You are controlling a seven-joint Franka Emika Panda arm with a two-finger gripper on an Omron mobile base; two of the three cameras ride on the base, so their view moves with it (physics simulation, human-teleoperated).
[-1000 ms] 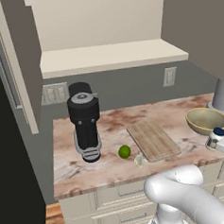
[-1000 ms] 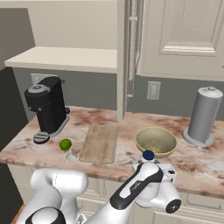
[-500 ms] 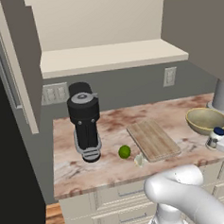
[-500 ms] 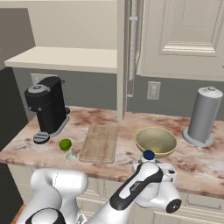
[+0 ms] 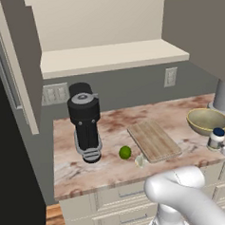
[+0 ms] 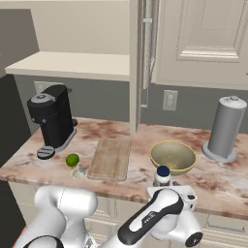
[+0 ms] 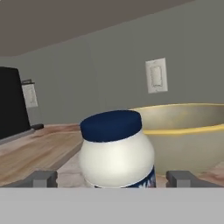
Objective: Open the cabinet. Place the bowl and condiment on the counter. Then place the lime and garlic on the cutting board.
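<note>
The end effector (image 7: 111,178) stands wide open, gripping nothing, its tips either side of the small white jar with a dark blue lid (image 7: 116,148), which rests on the pinkish-brown marble surface (image 6: 227,179) just in front of the wide olive-yellow bowl (image 6: 173,156). Judged from this, the jar is released; withdraw straight back, level, so neither tip nudges it, before fetching the small bright green lime (image 6: 72,159).

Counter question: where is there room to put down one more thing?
The counter is bare between the cutting board and the wall, and between the bowl and the grey cylinder. It is crowded at the front edge: lime and garlic huddle there, and the open claw flanks the condiment.
</note>
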